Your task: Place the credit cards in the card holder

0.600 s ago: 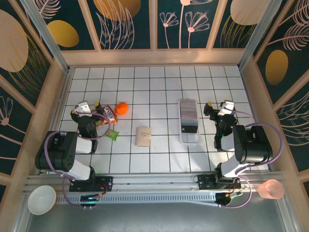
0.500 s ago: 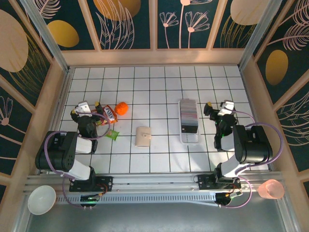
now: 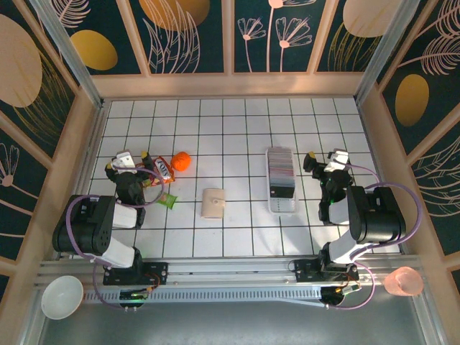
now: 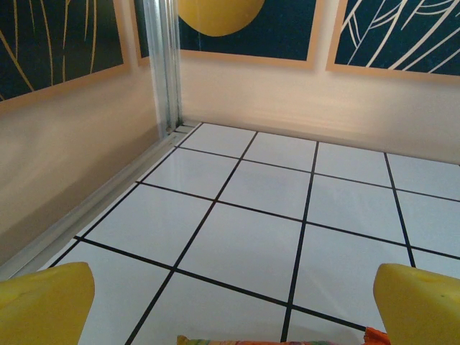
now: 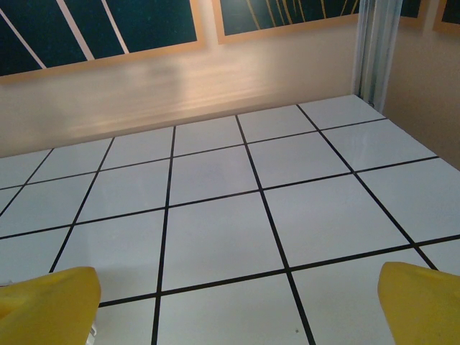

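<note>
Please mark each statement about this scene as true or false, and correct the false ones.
1. The card holder lies on the tiles, left of the white tray in the top view. True.
2. The credit cards are already inside the card holder. False: they sit in a row in the white tray.
3. The left gripper and the right gripper both have open fingers and hold nothing. True.
4. The orange ball lies beside the right gripper. False: it lies near the left gripper, by a snack packet.
</note>
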